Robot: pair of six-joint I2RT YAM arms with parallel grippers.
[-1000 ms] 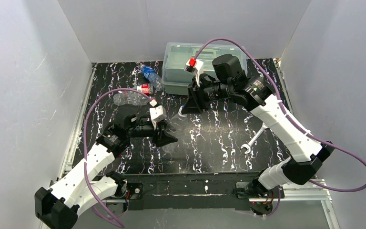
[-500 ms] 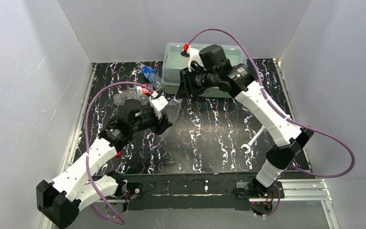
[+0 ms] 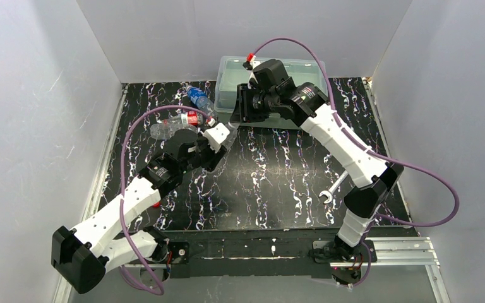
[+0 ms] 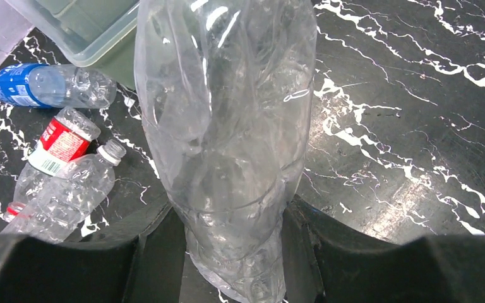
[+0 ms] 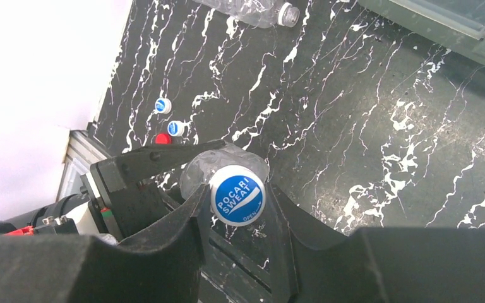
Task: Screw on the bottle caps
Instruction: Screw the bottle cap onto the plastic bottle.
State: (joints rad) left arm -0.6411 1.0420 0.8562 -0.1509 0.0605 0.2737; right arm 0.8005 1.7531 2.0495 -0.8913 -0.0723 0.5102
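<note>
left tool clenched on plain clear bottle, held off the counter; right tool clenched on blue-and-white cap, set at that bottle's neck end. blue-label bottle and red-label bottle lying on the counter beside the translucent box; two blue-and-white caps and one red cap loose near the counter's edge

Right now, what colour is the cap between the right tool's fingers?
The cap is blue with white lettering; the right wrist view shows it best.
</note>
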